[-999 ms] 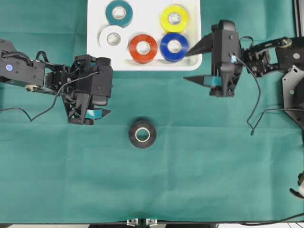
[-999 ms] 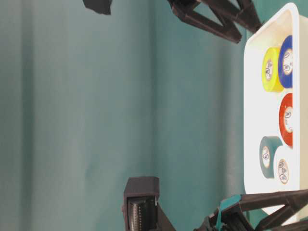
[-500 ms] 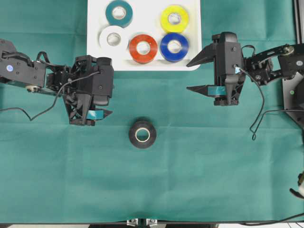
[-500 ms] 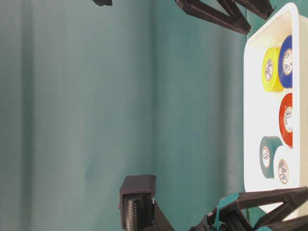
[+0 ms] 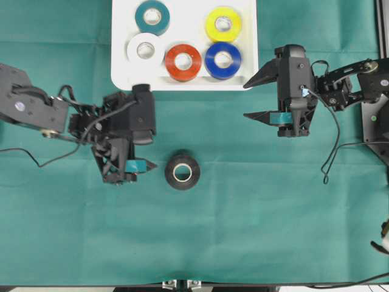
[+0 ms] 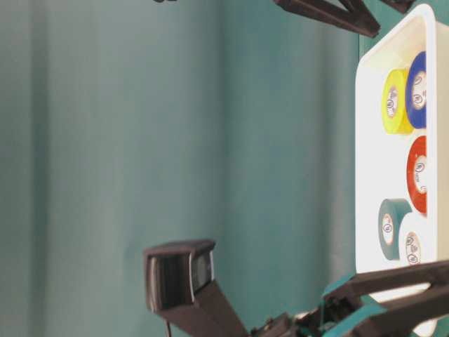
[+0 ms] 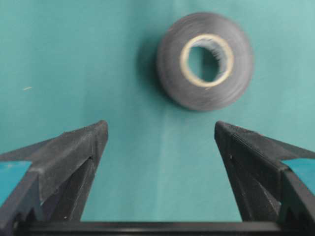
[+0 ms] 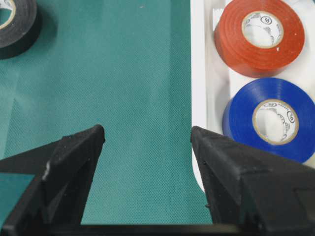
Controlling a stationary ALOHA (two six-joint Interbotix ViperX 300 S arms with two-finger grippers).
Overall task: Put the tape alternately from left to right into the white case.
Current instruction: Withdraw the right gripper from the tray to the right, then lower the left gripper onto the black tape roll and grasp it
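My left pincer (image 5: 148, 152) is spread wide and empty, just left of the black roll (image 5: 182, 171), which lies flat on the green cloth (image 5: 255, 219) near the case (image 5: 121, 73). My right pincer (image 5: 254, 97) is spread too, empty, beside the case's right corner. Inside sit the teal (image 5: 152, 16), white (image 5: 145, 50), red (image 5: 183, 61), blue (image 5: 223, 59) and yellow (image 5: 223, 24) rolls.

My overhead camera looks straight down on the whole worktop (image 5: 255, 231); the table-level view is rotated sideways, low and near; each wrist camera looks close past its claw; both wrist views share the black roll (image 7: 204, 60).
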